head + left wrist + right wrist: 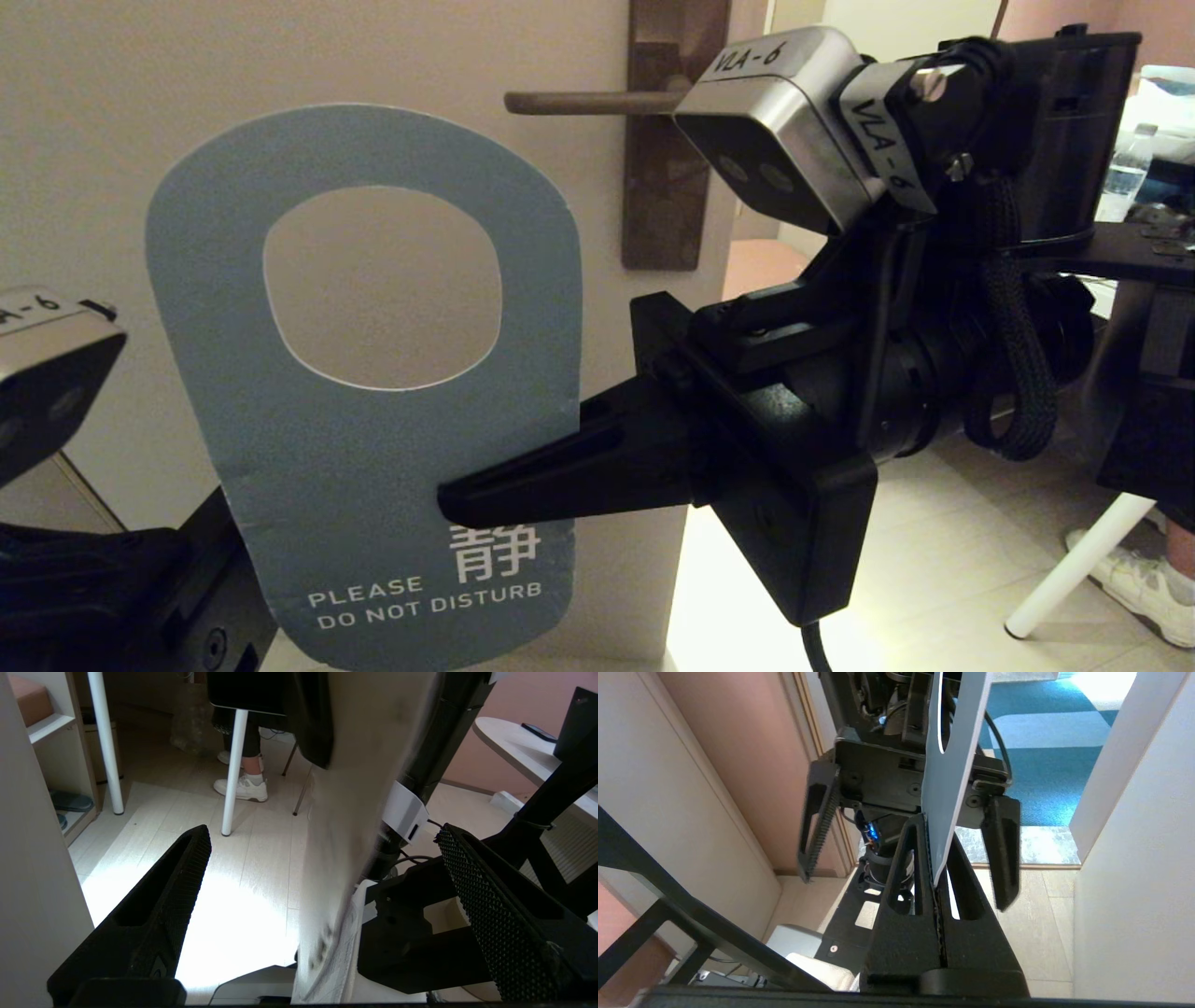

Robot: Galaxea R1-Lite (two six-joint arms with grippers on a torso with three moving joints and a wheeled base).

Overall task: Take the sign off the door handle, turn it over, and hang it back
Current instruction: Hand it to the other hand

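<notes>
Blue-grey sign (373, 467) reading "PLEASE DO NOT DISTURB" hangs pinched in the right gripper (448, 499), clear of the door handle (588, 101), left gripper (322, 896) spread wide alongside.

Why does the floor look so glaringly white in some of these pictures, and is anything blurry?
Head view: the blue-grey card sign, gripped by the right pincer, is sharp, while the pale floor under it glares. Left wrist view: the floor between the open left pincer's fingers is washed out, and the off-white sign face is smeared. Right wrist view: mostly crisp.
</notes>
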